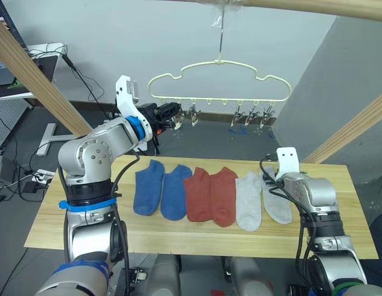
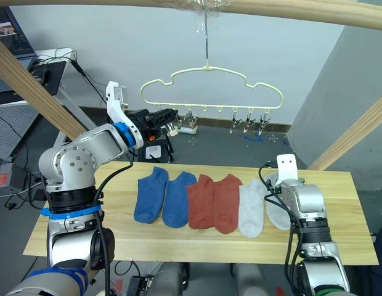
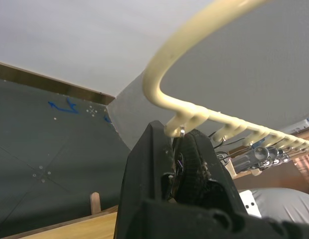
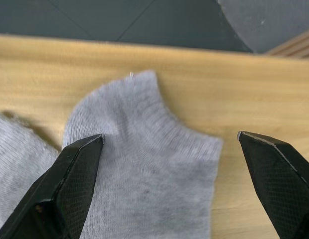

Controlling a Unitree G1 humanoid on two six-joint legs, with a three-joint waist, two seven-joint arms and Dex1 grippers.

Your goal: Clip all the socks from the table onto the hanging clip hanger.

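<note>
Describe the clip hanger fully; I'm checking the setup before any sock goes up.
The clip hanger is thin, pale yellow wire with a wavy cloud-shaped top. Its hook hangs from a wooden pole above the table's far edge. Small metal clips dangle along its straight bottom bar, none holding a sock. The left hand is at its leftmost clip.

**Open claw above a grey sock**

The right claw (image 4: 169,149) stands wide open, its two black fingers (image 4: 70,179) spread apart. Between them lies a light grey sock (image 4: 149,169), flat on the wooden table (image 4: 234,89). Another grey sock (image 4: 20,164) lies just beside one finger, outside the gap.
</note>
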